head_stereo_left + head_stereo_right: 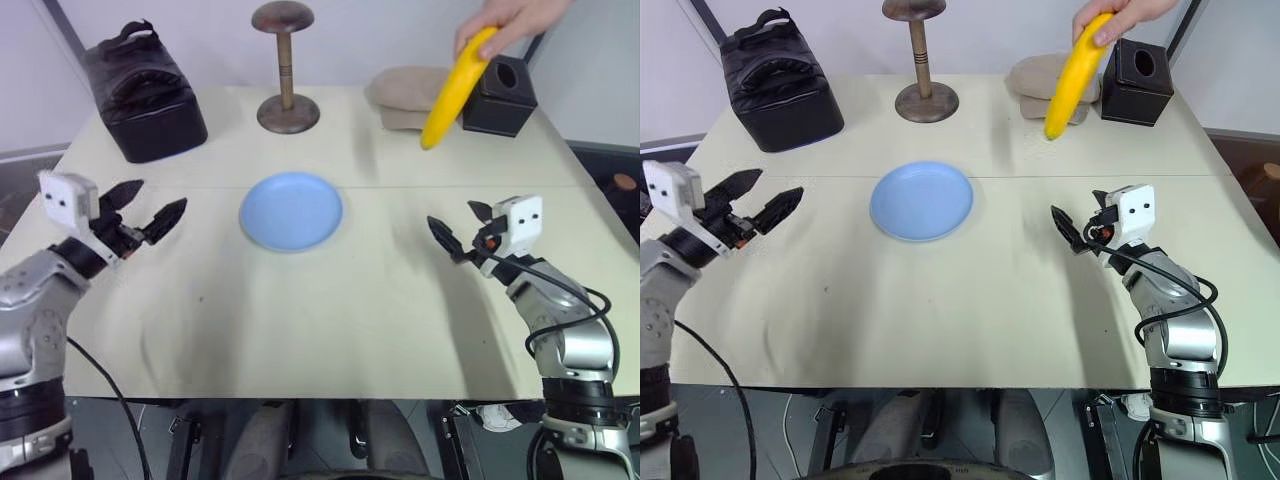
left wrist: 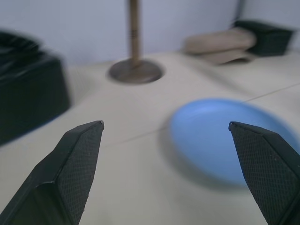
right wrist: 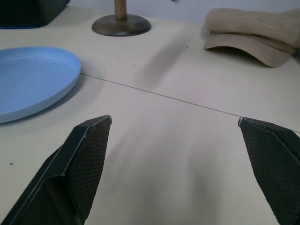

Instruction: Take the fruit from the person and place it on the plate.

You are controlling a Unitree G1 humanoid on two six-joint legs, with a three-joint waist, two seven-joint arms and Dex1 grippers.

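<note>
Right fingers: your right gripper (image 1: 462, 228) stands wide apart and holds nothing; you see both black pads (image 3: 82, 164) spread over bare table in the right wrist view.
Left fingers: your left gripper (image 1: 147, 208) is just as wide and just as empty, hovering off the table at the left of the plate (image 1: 291, 210).
Banana: the banana (image 1: 455, 88) hangs in the air at the far right, stem end pinched in the person's hand (image 1: 515, 22), free tip pointing down over the table, well apart from both grippers.
Closest arm: your right gripper sits on the banana's side of the table, so it looks the likelier one to take the handover.
Handling: expect it to be light, firm along its length, but soft under the skin; a hard squeeze would likely bruise it, and the smooth peel could slide between the pads.
Where to grip: I'd take it across the thick middle or lower half, below the person's hand, with the pads closing across its width.
Plate: light blue, empty, near the table's centre between your two arms.
Table: pale cream surface with a thin seam running across it just behind the plate.
Far edge: black bag (image 1: 145, 92) at the left, wooden stand (image 1: 286, 68) on its round base behind the plate, beige cap (image 1: 405, 95) and black tissue box (image 1: 500, 95) at the right.
Room: plain pale wall behind the table.
</note>
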